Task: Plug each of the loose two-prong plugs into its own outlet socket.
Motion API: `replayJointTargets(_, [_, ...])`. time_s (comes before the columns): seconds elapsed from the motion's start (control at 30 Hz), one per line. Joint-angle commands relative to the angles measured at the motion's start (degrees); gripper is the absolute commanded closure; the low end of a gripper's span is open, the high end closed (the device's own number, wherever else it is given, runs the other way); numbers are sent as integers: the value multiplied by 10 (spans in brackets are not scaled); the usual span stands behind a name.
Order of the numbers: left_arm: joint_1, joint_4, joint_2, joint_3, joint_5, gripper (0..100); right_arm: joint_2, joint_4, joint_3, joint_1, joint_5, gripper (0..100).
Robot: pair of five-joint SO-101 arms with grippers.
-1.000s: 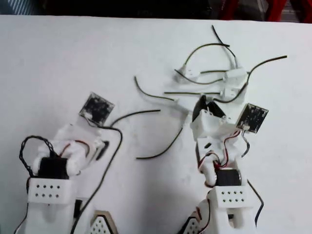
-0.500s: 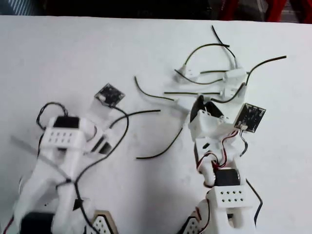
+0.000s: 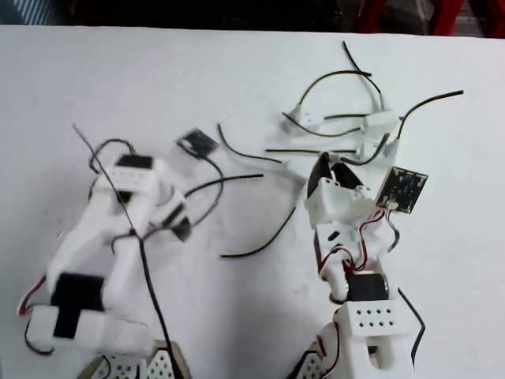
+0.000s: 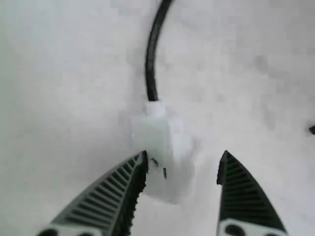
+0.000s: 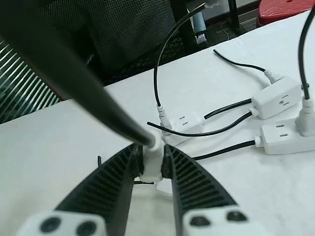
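My left gripper [image 4: 183, 160] is open, its ribbed fingers on either side of a white two-prong plug [image 4: 158, 133] that lies on the table with its black cord [image 4: 150, 59] leading away. From above, the left gripper [image 3: 175, 219] sits left of centre. My right gripper [image 5: 152, 169] is shut on another white plug [image 5: 150, 158] whose thick black cord runs off close to the camera. The right gripper [image 3: 327, 175] stands just short of the white outlet sockets [image 3: 379, 122]. One socket [image 5: 285, 138] has a plug [image 5: 306, 118] in it; two more sockets [image 5: 184, 122] [image 5: 278, 98] with plugs in them lie beside it.
Several black cords [image 3: 260, 243] cross the middle of the white table [image 3: 95, 79]. Dark chairs and a red object stand past the table's far edge [image 5: 275, 7]. Open table lies at the far left.
The left arm has swung forward and to the right. The right arm has barely shifted.
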Motion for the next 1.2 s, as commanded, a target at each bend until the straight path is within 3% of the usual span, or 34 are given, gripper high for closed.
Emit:
replayJointTargets(0.0, [-55, 51, 88, -99, -18, 758, -6, -13, -14, -3, 7, 981])
replayJointTargets(0.17, [-113, 108, 160, -216, -50, 758, -6, -13, -14, -3, 8, 981])
replayJointTargets(0.37, [-133, 153, 178, -287, -50, 757, -6, -13, -14, -3, 8, 981])
replayJointTargets(0.77, [-127, 157, 182, -278, -54, 758, -6, -12, -14, -3, 8, 981])
replayJointTargets(0.9, [-105, 119, 180, -225, -70, 769, -6, -12, -14, -3, 8, 981])
replayJointTargets(1.17, [-16, 91, 177, -187, -69, 937, -6, -12, -14, -3, 9, 981])
